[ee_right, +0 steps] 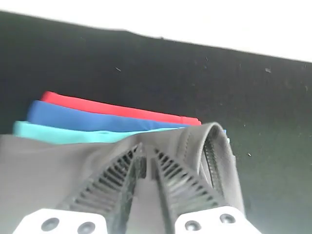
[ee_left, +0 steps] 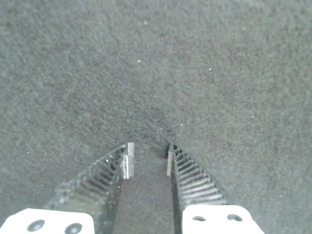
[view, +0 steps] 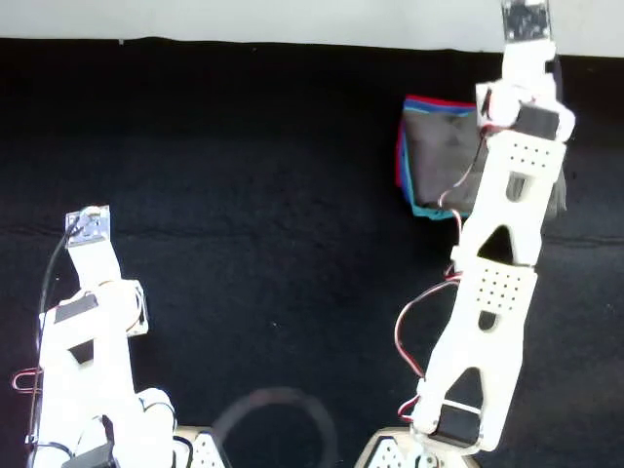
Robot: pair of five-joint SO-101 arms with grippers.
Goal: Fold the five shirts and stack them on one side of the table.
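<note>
A black felt-covered table point(view: 244, 195) runs back to a pale wall point(view: 292, 18). Nearest, at the left front, the white left arm point(view: 93, 331) is folded low and short. Its left gripper point(ee_left: 148, 158) hangs over bare felt with the toothed fingers parted and nothing between them. The white right arm point(view: 502, 273) stretches long toward the far right corner. There lies the stack of folded shirts point(view: 434, 156): a grey fabric shirt point(ee_right: 48, 161) on top, then teal point(ee_right: 58, 131), blue point(ee_right: 87, 118) and red point(ee_right: 112, 108) edges below. The right gripper point(ee_right: 147, 160) is at the grey shirt with its fingers drawn almost together; whether they pinch cloth is unclear.
</note>
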